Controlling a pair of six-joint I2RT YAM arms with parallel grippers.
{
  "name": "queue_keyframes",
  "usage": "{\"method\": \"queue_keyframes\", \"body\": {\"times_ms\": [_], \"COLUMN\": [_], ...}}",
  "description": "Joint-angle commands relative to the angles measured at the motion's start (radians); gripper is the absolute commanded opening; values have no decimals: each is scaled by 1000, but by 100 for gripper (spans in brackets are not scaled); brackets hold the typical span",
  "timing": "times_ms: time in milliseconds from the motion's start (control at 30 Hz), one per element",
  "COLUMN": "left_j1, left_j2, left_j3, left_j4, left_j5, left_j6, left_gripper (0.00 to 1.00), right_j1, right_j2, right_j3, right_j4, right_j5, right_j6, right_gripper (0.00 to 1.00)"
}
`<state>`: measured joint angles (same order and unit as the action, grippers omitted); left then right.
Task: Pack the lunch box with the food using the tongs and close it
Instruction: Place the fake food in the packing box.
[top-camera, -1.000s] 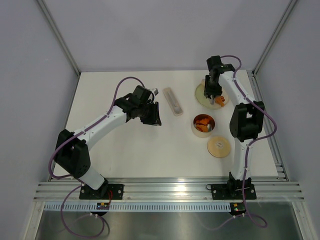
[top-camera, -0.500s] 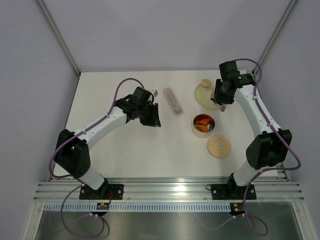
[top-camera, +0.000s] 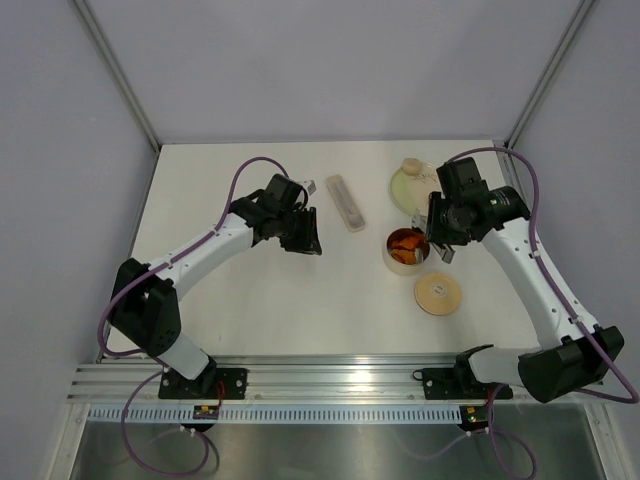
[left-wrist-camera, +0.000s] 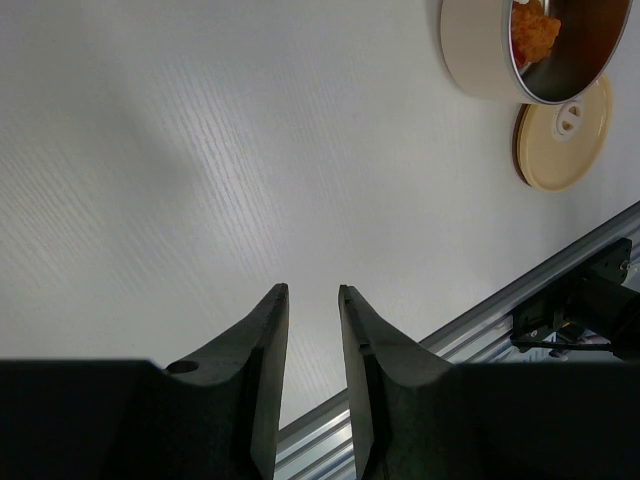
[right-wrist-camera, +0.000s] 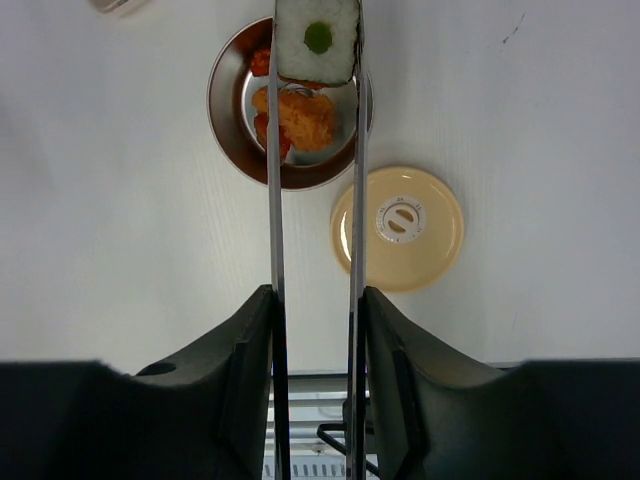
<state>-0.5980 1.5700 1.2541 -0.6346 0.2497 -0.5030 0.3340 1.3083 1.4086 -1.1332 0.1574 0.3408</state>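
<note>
The lunch box (top-camera: 393, 258) stands open at centre right, with orange food (right-wrist-camera: 300, 115) on its steel floor (right-wrist-camera: 232, 120). Its tan lid (top-camera: 438, 293) lies flat beside it, nearer the arms. My right gripper (top-camera: 440, 235) is shut on the tongs (right-wrist-camera: 275, 200), whose two thin arms run forward between my fingers. The tong tips pinch a white rice-like piece with a green dot (right-wrist-camera: 317, 40) over the lunch box. My left gripper (top-camera: 308, 232) hovers open and empty above bare table, left of the box (left-wrist-camera: 480, 60).
A pale yellow-green plate (top-camera: 405, 187) with a beige bun-like lump (top-camera: 410, 166) sits at the back right. A pale oblong translucent case (top-camera: 347, 202) lies at back centre. The metal rail (left-wrist-camera: 500, 320) runs along the near table edge.
My right arm has swung from over the plate towards me, bringing the tongs and the white piece over the lunch box. The left arm has stayed put.
</note>
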Motion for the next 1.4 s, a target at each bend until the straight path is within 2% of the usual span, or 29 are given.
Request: {"method": "queue_keyframes", "body": {"times_ms": [0,533,700,800,867,967,1167,1367], "left_j1": [4,4,6,4,6,4,6,6], "left_j2": [-19,-22,-21,-25,-24,-24,-21,-19], "left_j3": [24,19,13,8,5,2,2,4], "left_j4": [23,13,19,23,24,26,27,29], "left_j5": [10,-1,-1,-1,-1,-1,0,3], "left_j6": [1,-3,-6,-8,-8,-8,-8,-8], "left_gripper": [31,31,31,31,31,31,31,31], "right_j1": [28,91,99,102,100,102,102,102], "right_j2": [-53,34,60,65,68,66,46,20], "right_j3": [-11,-71,-79,-88,-86,-79,-42,-2], "right_j4": [-20,58,62,75,78,75,46,23], "right_j5": [-48,-78,-71,-68,-64,-55,-19,28], "right_j6": [29,26,24,27,27,32,30,35], "right_gripper": [31,31,35,41,53,59,58,47]}}
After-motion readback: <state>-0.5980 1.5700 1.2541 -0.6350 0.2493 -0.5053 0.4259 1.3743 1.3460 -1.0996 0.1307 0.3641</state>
